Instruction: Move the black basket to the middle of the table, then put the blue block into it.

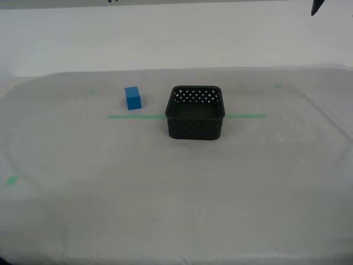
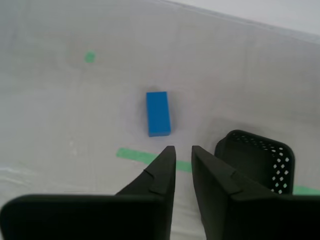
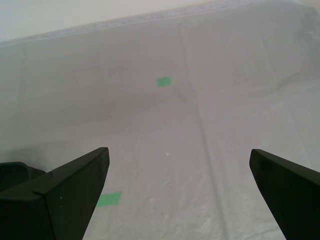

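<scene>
Near the middle of the counter [image 1: 176, 187], the basket [image 1: 195, 113] stands upright on the white-grey cloth, right over the long green tape line [image 1: 135, 116], which shows on either side of it. It holds nothing that I can see. The block [image 1: 133, 97] sits on the cloth toward the exterior view's left of the basket, near it but not touching, just beyond the tape line. Small green marks dot the cloth: one [image 1: 11, 180] near the exterior view's left edge and a faint one [image 1: 278, 85] toward the far right of that view.

My second hand [image 2: 183, 152] hangs above the cloth with its two dark fingers [image 2: 162, 170] brought nearly together, only a narrow gap between them and nothing in it. Past its tips lie the block [image 2: 158, 113], apart from the fingers, the tape line [image 2: 137, 155], and the basket [image 2: 260, 157] just beside one finger.

My first hand [image 3: 179, 155] is spread wide, its fingers [image 3: 75, 182] far apart and empty, over bare cloth with a green mark [image 3: 163, 81] ahead and another [image 3: 108, 199] near one finger. A dark tip [image 1: 318, 6] pokes in at the exterior view's top right corner; I cannot tell which arm it belongs to.
</scene>
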